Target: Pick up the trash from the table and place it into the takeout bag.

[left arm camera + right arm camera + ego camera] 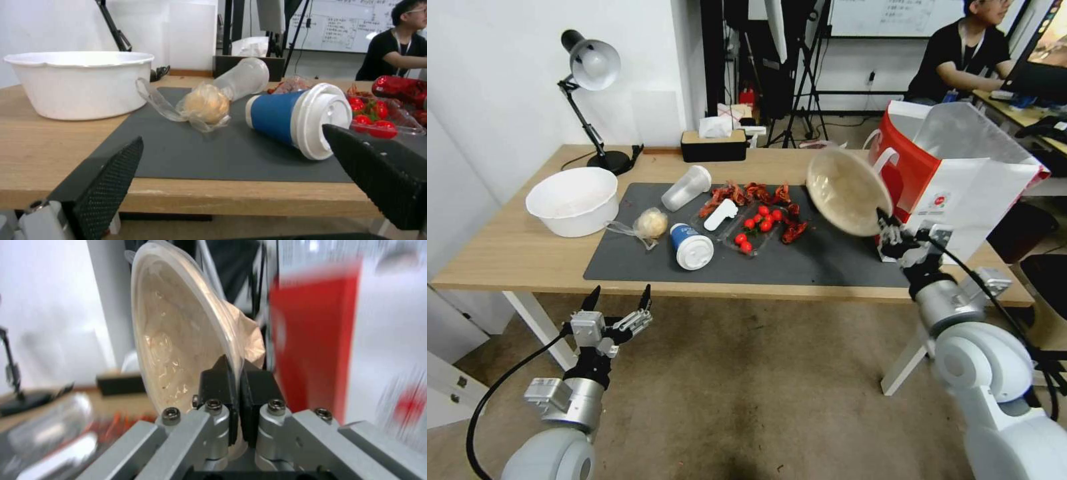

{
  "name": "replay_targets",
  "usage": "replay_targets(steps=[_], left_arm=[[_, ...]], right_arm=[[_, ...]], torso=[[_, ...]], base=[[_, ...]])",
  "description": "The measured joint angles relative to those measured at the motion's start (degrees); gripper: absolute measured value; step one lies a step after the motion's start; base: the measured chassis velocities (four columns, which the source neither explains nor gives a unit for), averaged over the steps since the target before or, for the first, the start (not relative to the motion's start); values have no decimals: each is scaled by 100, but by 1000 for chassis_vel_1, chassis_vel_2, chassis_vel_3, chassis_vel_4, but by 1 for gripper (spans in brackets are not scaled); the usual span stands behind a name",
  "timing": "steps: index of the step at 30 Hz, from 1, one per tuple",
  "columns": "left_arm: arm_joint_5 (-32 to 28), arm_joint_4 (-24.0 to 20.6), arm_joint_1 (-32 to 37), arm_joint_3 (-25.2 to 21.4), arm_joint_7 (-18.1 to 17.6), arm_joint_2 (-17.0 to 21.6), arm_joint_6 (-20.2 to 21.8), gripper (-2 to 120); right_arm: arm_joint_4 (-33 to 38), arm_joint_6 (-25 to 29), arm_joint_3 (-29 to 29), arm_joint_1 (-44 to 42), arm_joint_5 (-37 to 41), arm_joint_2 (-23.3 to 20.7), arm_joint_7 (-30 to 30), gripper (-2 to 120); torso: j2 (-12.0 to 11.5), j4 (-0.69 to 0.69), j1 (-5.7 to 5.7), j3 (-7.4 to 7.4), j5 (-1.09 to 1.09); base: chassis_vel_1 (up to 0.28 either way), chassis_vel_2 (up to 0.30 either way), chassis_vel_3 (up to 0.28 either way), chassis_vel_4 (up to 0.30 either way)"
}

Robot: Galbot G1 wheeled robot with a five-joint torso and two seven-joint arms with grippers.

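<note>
Blurring the takeout bag (311,340) at 3 o'clock; right tool (235,373) pinches tan round bowl (178,340) by its thin glossy rim, tilted on edge above the bench (514,253). Left tool (619,303) gapes wide.

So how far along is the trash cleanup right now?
Nothing can be seen in the takeout bag yet. The right gripper holds the tan bowl by its rim, tilted, beside the bag. Still on the table: blue cup, clear cup, red food scraps, bagged lump. The left gripper hangs open just above table height, near the front edge.
</note>
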Motion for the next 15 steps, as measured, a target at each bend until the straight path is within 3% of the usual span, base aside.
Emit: replay_targets(steps=[2,7,15], left_arm=[[4,-14,9,-1,-3,-14,0,100],[24,-31,27,10,-7,-41,-1,100],[41,-105,67,-16,-25,-83,-3,100]], right_arm=[[103,137,75,-15,-630,-214,-331,0],[242,494,231,78,-1337,-537,-641,0],[228,1370,691,804,-849,-1222,17,0]], torso=[[1,1,0,0,4],[0,1,0,0,5],[0,1,0,0,2]], base=[[0,0,0,0],[0,0,0,0],[0,0,0,0]])
